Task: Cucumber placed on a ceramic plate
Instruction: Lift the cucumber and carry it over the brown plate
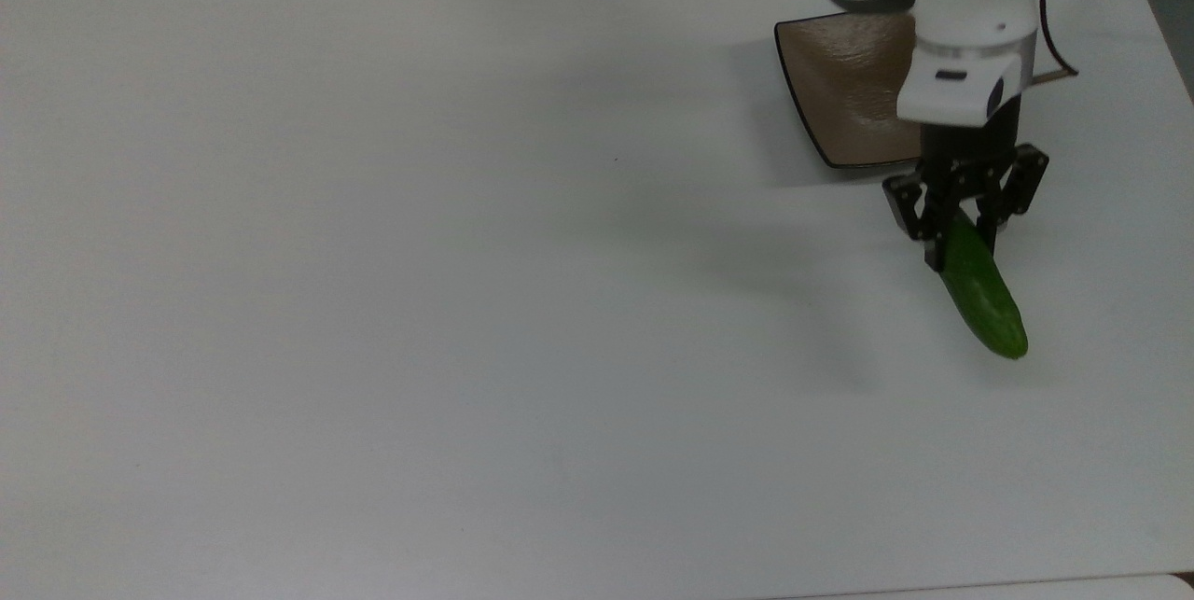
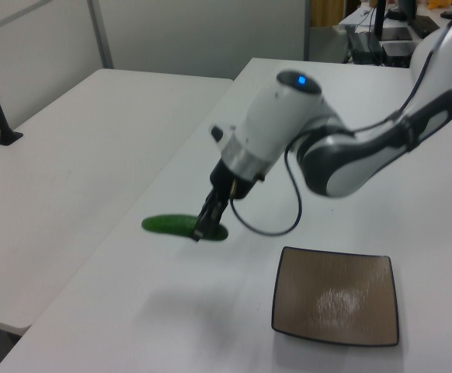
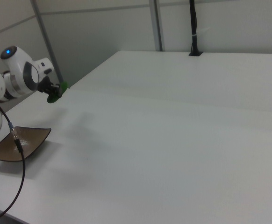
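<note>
We saw cucumber pinched at one end by gripper, held above table, nearer than ceramic plate. Plate sat bare beyond, apart from cucumber. We read no labels or writing.

- The top view looks straight down on the white table.
- The left view looks from high up, near the ceramic plate.
- The right view looks low, from far across the table, and shares that plate.

The hand grips one end of the cucumber over the white tabletop, just below the brown plate in the top view.
</note>
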Motion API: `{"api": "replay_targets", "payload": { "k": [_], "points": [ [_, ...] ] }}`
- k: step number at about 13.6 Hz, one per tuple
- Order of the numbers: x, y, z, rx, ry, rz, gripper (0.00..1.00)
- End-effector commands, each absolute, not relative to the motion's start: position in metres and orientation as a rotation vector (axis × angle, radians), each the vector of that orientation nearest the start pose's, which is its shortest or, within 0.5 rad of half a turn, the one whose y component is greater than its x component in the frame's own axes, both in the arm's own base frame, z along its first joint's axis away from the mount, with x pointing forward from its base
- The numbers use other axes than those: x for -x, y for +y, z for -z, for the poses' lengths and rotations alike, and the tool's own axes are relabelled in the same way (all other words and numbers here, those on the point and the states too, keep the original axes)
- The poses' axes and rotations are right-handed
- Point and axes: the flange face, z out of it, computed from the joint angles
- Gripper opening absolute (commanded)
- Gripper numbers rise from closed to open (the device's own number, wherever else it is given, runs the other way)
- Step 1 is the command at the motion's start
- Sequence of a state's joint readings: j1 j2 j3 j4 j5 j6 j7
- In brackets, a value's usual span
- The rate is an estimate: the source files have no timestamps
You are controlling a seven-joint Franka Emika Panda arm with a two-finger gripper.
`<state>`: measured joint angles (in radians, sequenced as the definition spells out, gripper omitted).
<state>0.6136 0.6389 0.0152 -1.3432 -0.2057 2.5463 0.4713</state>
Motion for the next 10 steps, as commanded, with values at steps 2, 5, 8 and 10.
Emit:
{"api": "replay_targets", "payload": {
  "k": [2,5,8,10],
  "points": [
    [-0.58,0.406,-0.484,2.947,-0.331,0.692,0.0],
    [-0.552,0.383,-0.519,3.026,-0.311,0.592,0.0],
    [-0.499,0.35,-0.558,3.068,-0.277,0.433,0.0],
    [-0.461,0.341,-0.569,3.076,-0.261,0.273,0.0]
  ]
}}
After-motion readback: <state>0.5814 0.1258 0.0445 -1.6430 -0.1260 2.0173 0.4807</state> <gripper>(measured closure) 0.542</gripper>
